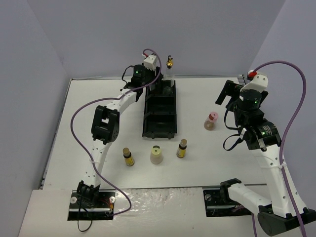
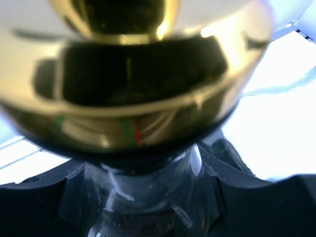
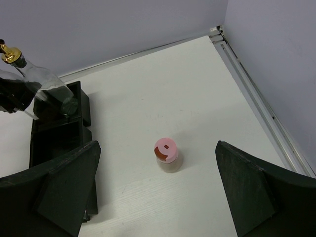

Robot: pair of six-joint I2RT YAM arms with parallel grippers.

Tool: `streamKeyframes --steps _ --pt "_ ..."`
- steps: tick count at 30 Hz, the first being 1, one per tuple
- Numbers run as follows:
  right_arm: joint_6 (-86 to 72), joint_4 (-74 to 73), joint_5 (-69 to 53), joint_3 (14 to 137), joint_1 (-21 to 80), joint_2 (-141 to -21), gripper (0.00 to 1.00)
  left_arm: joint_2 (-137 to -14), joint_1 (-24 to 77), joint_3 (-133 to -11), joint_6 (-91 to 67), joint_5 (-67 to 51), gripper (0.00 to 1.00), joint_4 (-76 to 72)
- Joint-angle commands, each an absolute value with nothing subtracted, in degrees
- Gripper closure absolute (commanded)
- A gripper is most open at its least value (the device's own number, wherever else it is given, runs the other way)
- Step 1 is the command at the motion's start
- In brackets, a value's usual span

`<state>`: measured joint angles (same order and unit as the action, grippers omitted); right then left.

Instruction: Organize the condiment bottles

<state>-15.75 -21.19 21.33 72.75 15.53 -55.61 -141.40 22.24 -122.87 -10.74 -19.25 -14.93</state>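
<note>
My left gripper (image 1: pixel 162 79) is shut on the body of a tall clear bottle (image 1: pixel 170 74) with a gold pourer top. It holds the bottle upright, base at the far compartment of the black tray (image 1: pixel 146 118). The left wrist view shows the gold top (image 2: pixel 138 74) filling the frame above the gripper (image 2: pixel 148 197). The right wrist view also shows this bottle (image 3: pixel 44 89). My right gripper (image 3: pixel 156 153) is open above the pink-capped bottle (image 3: pixel 166 152), which stands right of the tray (image 1: pixel 211 120). Two amber bottles (image 1: pixel 129 157) (image 1: pixel 181 148) and a cream bottle (image 1: pixel 156 155) stand near the tray's front end. No second tall clear bottle shows.
The tray lies lengthwise at the table's middle back, with its nearer compartments (image 1: pixel 160 123) showing nothing inside. Grey walls close the table at the back, left and right (image 3: pixel 266 74). A metal rail (image 3: pixel 256 108) runs along the right edge.
</note>
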Motion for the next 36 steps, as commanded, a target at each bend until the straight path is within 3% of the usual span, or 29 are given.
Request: streamKeyframes --steps 1,3,7,12,36 --pt "-15.12 -17.05 21.27 73.12 15.99 -55.11 0.0 -137.4 22.93 -126.34 -11.6 -19.8 0.84 -22.31" --pt "-15.2 -17.05 21.19 72.96 15.91 -55.11 0.0 -136.8 22.94 -125.4 -11.27 -19.53 0.72 -22.65" --pt "-15.21 -17.05 21.0 72.6 15.91 -55.02 0.0 -135.79 23.11 -124.27 -10.72 -18.98 0.37 -22.85" --pt "-15.21 -17.05 20.47 72.51 15.92 -55.02 0.0 -133.26 23.2 -122.2 -9.88 -17.99 0.19 -23.37" --pt "-15.44 -17.4 19.4 72.63 15.94 -53.73 0.0 -123.66 23.64 -117.98 -6.47 -15.88 0.15 -21.65"
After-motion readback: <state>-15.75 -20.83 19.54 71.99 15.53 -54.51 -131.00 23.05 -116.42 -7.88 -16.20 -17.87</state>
